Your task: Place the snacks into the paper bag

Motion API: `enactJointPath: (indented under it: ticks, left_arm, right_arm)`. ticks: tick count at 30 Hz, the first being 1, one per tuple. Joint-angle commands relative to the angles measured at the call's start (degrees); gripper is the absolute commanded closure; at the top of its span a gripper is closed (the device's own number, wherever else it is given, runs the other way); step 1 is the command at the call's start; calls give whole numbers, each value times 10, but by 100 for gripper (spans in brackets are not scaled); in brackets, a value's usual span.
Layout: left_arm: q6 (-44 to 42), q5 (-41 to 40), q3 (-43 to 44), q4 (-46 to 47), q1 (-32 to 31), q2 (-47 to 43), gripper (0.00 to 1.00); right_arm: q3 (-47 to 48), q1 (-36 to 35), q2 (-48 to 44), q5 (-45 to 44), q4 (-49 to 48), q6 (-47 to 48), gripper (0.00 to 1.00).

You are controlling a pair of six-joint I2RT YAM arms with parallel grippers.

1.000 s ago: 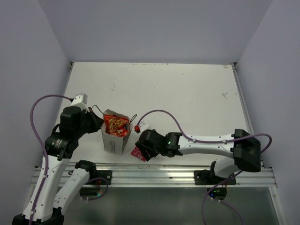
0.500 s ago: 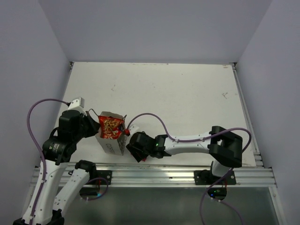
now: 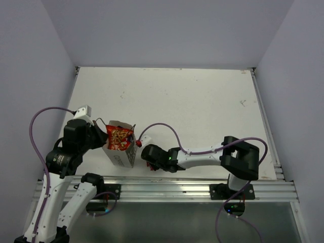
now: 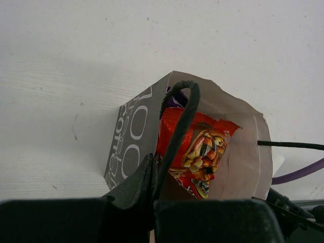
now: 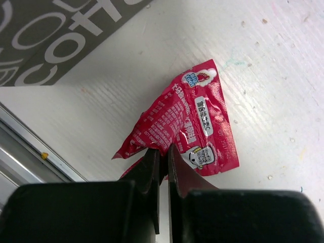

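We reckon the step is lifting the pink sachet [image 5: 195, 126] off the counter [image 3: 192, 101] and into the paper bag [image 4: 126, 147]. The sachet lies just beside the bag's lettered side. Our right hand [image 5: 162, 152] is nearly closed, pinching a raised crease of it. That grip is thin, so lift slowly, clear the rim and release over the opening. Our left hand [image 4: 152, 169] is clenched on the bag's rim by the cord handle [image 4: 179, 121]. The chip bag [image 4: 202, 149] sits inside.

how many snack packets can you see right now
3: a red chip bag standing in the paper bag, a purple packet behind it, a pink-red sachet pinched by the right claw. More may hide inside.
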State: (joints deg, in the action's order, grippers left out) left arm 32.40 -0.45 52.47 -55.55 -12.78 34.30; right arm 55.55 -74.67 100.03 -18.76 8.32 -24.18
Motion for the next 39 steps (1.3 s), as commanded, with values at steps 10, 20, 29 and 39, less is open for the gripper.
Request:
enactJointPath:
  ticks: [10, 20, 29, 39]
  left_arm:
    - [13, 22, -9, 18, -1, 12, 100]
    - [14, 33, -18, 29, -1, 8, 100]
    - [20, 33, -11, 30, -1, 1, 100]
    - [21, 33, -11, 33, -1, -2, 100]
  right_arm:
    - [149, -2, -229, -144, 302, 31, 100]
    - [550, -1, -45, -25, 283, 149, 100]
    - [686, -3, 131, 83, 325, 123, 100]
    - [611, -4, 92, 69, 390, 104, 100]
